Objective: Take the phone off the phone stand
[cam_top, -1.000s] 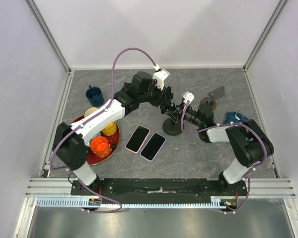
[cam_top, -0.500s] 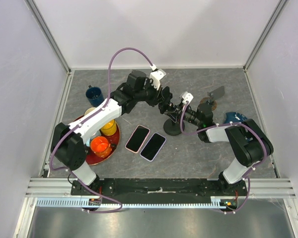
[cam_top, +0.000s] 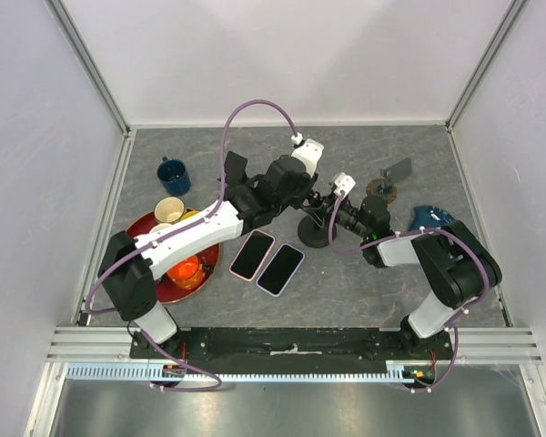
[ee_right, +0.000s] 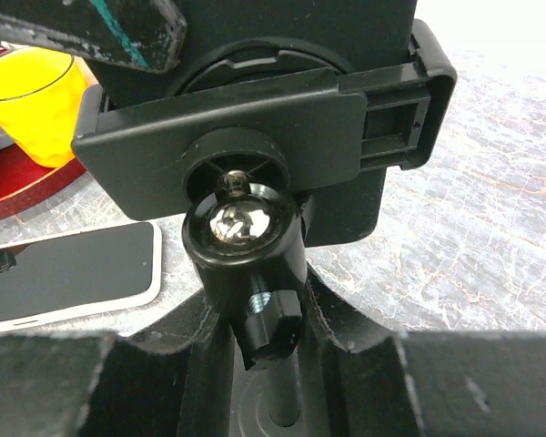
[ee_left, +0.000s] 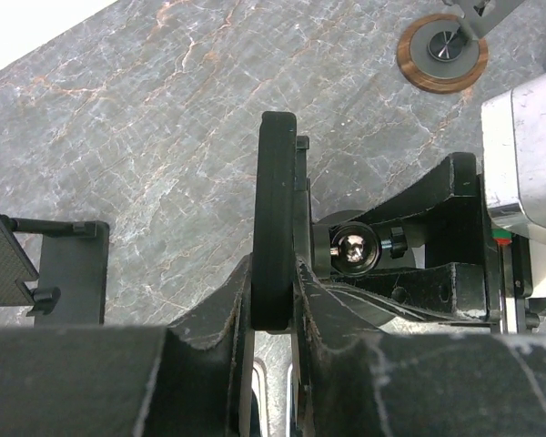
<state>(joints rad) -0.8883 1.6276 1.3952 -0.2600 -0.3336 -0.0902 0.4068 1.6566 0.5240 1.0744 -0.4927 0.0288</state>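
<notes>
**At table centre: phone gripped edge-on, not yet out of the stand**

At the middle of the grey stone-pattern table (cam_top: 364, 273), both arms meet over the black phone stand (cam_top: 317, 237).

- Left gripper (ee_left: 275, 293): closed tight on the phone (ee_left: 275, 191), one finger pressed on each flat face. In the left wrist view the phone stands upright and is seen edge-on.
- Phone position: flush against the stand's cradle (ee_right: 227, 127). In the right wrist view one side clamp arm wraps its edge, so it is seated in the stand and not lifted free.
- Right gripper (ee_right: 268, 350): narrowed to a small gap, fingers (ee_right: 364, 373) on either side of the stand's neck just below the ball joint (ee_right: 241, 228). Contact on both sides is not clear, so it may not be holding the stand.
- Stand base: flat on the table, below the two wrists in the top view.

Neighbours:
- A pink-rimmed handset (cam_top: 252, 254) and a lilac-rimmed handset (cam_top: 280, 269) lie face up, side by side, just left of the stand base.
- A red tray (cam_top: 164, 293) at the left carries an orange cup (cam_top: 184, 269).
- A blue mug (cam_top: 173, 173) stands behind the tray on the table.
- A second stand (cam_top: 389, 185) (wood-ringed foot) sits at back right, well apart.
</notes>
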